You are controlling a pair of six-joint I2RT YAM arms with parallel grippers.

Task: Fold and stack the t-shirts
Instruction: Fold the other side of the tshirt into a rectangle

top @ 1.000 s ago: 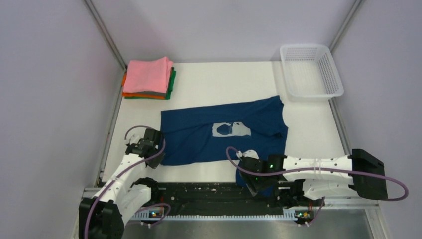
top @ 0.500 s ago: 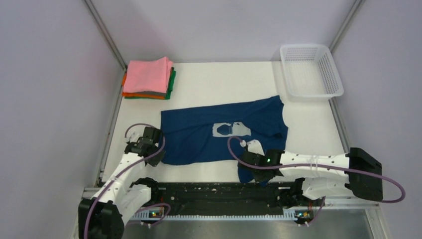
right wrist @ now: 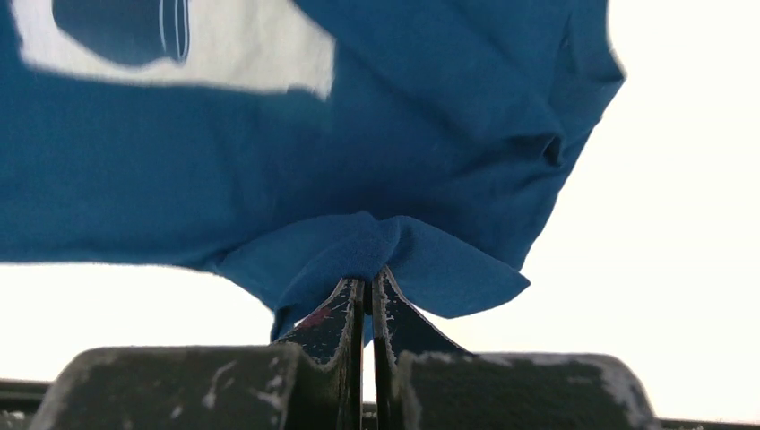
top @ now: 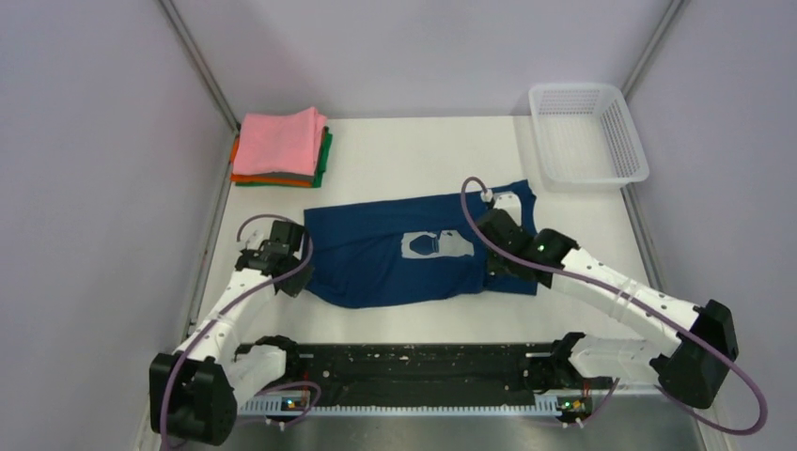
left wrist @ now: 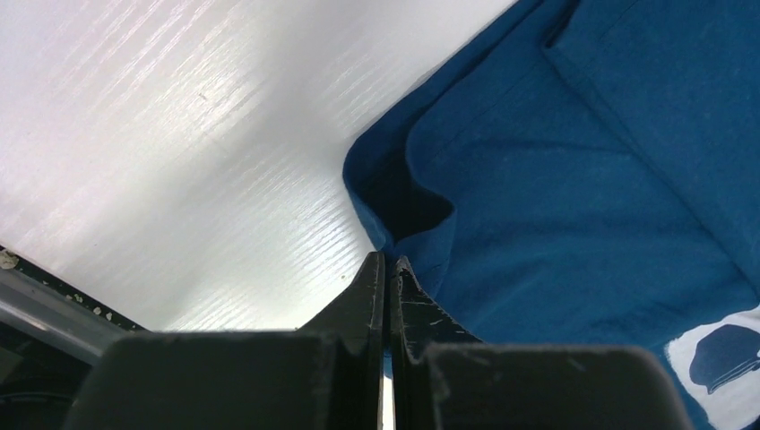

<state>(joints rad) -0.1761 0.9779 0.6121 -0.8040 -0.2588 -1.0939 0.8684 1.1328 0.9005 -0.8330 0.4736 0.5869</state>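
— Judging by the navy t-shirt (top: 395, 254), what has been changed in the last second?
— Its near right corner has been clamped by the right gripper (right wrist: 366, 285), whose jaws were apart a moment ago. That corner has been carried from the near edge of the table (top: 423, 150) up over the shirt's body.
— And the left gripper (left wrist: 387, 264)?
— Its jaws are pressed together on the near left corner, which has been shifted only slightly.
— What is meant for the task?
— A lengthwise fold is judged to be under way. The shirt is still spread mid-table, not yet stacked on the folded pile (top: 280, 148) at the far left.
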